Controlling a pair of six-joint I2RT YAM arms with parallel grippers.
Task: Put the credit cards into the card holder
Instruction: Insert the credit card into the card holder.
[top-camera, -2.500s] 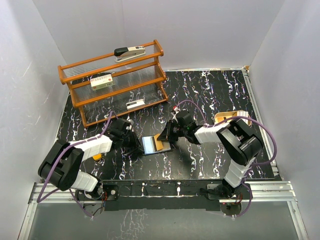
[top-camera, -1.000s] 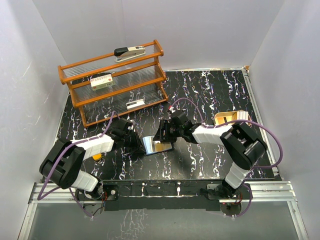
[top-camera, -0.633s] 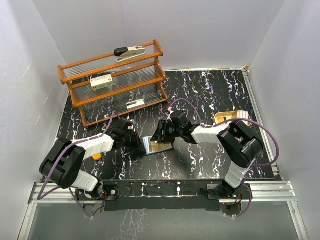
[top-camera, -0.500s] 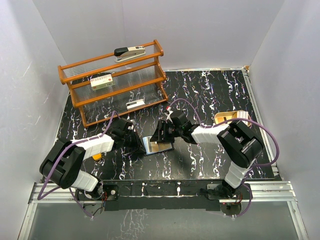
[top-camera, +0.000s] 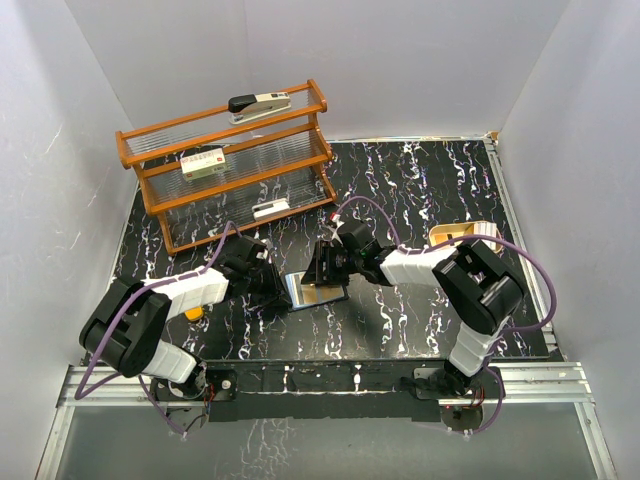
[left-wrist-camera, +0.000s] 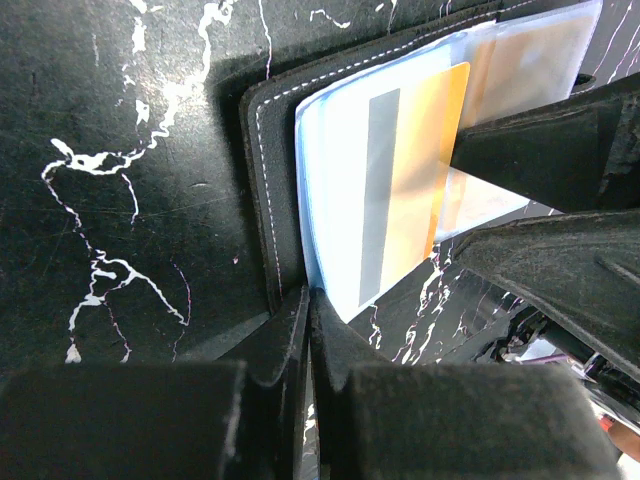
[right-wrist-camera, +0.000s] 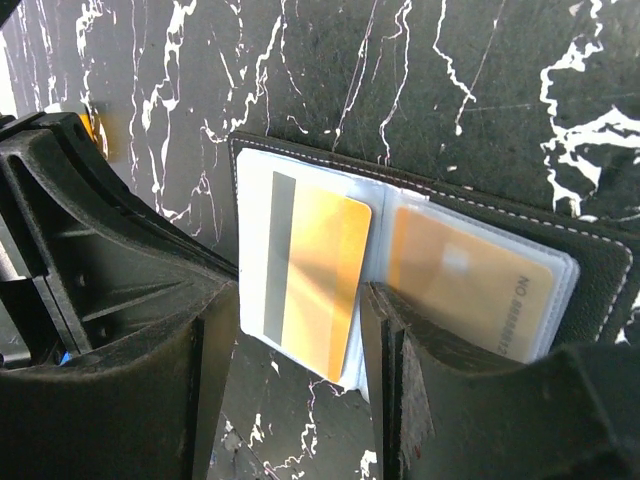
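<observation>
The black card holder (top-camera: 343, 293) lies open on the marble table, its clear sleeves up (left-wrist-camera: 330, 200). An orange credit card (right-wrist-camera: 315, 275) with a grey stripe lies over the holder's left half (left-wrist-camera: 420, 170). My right gripper (right-wrist-camera: 298, 290) is part open around this card across its short width, one finger at each long edge. Another orange credit card (right-wrist-camera: 470, 290) sits inside the right sleeve. My left gripper (left-wrist-camera: 308, 300) is shut, its tips pressed at the holder's near stitched edge (left-wrist-camera: 265, 200). In the top view both grippers (top-camera: 280, 283) (top-camera: 322, 270) meet over the holder.
A wooden rack (top-camera: 230, 160) stands at the back left with a stapler (top-camera: 260, 103) on top and a small box (top-camera: 203, 162) on its middle shelf. A tan tray (top-camera: 465, 235) lies at the right. A small orange block (top-camera: 194, 313) sits under the left arm.
My right gripper has opened around the orange card over the open holder. The left gripper has stayed in place.
</observation>
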